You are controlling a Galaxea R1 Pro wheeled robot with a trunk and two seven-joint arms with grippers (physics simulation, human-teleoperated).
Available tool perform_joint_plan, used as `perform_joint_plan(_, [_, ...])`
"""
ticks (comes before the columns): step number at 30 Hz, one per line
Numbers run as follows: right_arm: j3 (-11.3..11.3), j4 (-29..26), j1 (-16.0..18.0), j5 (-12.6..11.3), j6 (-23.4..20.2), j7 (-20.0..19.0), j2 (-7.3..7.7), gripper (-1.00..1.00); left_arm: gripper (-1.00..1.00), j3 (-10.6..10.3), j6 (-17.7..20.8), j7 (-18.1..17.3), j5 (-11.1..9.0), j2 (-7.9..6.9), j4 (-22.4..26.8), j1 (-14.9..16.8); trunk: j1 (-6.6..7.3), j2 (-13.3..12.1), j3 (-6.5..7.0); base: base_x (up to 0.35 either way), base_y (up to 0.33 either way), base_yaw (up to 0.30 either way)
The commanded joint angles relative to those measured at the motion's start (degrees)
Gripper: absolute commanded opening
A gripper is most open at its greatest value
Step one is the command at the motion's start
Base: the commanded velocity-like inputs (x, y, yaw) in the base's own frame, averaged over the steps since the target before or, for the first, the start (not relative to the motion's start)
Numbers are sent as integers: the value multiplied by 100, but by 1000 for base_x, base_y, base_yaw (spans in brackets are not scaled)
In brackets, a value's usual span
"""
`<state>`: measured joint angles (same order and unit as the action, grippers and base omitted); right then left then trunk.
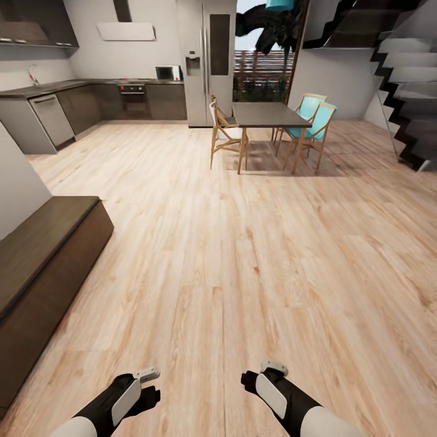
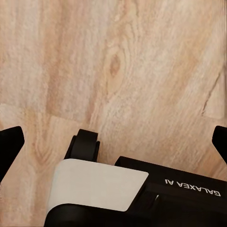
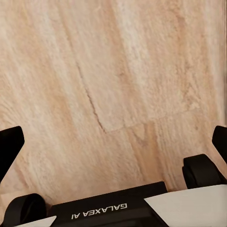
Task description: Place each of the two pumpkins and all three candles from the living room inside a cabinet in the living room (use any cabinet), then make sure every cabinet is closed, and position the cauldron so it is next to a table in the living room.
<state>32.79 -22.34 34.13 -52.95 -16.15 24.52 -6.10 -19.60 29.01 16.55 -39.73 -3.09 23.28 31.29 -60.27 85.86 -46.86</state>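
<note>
The cabinet (image 1: 42,261), a long, low box of dark-brown wood with a flat matt top and plain fronts without handles, lies along the left edge of the head view, its near end running out of the frame at lower left and its far end standing against a pale wall. Its fronts sit flush.

At the bottom of that view both arms reach forward over the floor (image 1: 243,255). The left gripper (image 1: 147,388) sits at lower left and the right gripper (image 1: 261,377) at lower right, each a black shell with a smooth white panel. In the left wrist view the left gripper (image 2: 113,137) shows black fingertips at both side edges, spread wide with nothing but planks between them. The right gripper (image 3: 113,139) in its wrist view is spread the same way, with nothing in it.

The floor is light wood plank, with long streaked grain, a knot and narrow seams.

Further off, at upper centre, stands a dark rectangular dining table (image 1: 270,115) on slim wooden legs, with a white-seated wooden chair (image 1: 224,130) on its left and two chairs (image 1: 309,124) with turquoise seats on its right. Behind it rises a tall grey refrigerator (image 1: 206,60). Grey-black kitchen units (image 1: 91,103) with a built-in oven fill the upper left, and a black staircase (image 1: 403,91) of angular steps climbs at upper right.
</note>
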Motion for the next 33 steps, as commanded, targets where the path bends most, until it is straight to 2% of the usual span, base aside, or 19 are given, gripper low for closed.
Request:
perform_joint_plan(1, [43, -9, 6, -31, -20, 42, 3, 100, 100, -44, 19, 50, -61, -8, 18, 0, 0, 2, -5, 0, 0, -276])
perform_joint_plan(9, [43, -15, 7, -31, -14, 50, -4, 100, 100, -46, 17, 50, -61, -8, 18, 0, 0, 2, -5, 86, 8, -97])
perform_joint_plan(33, [44, -16, 7, -22, 5, 53, -6, 100, 100, -45, 17, 50, -61, -8, 17, 0, 0, 2, -5, 307, 44, -1])
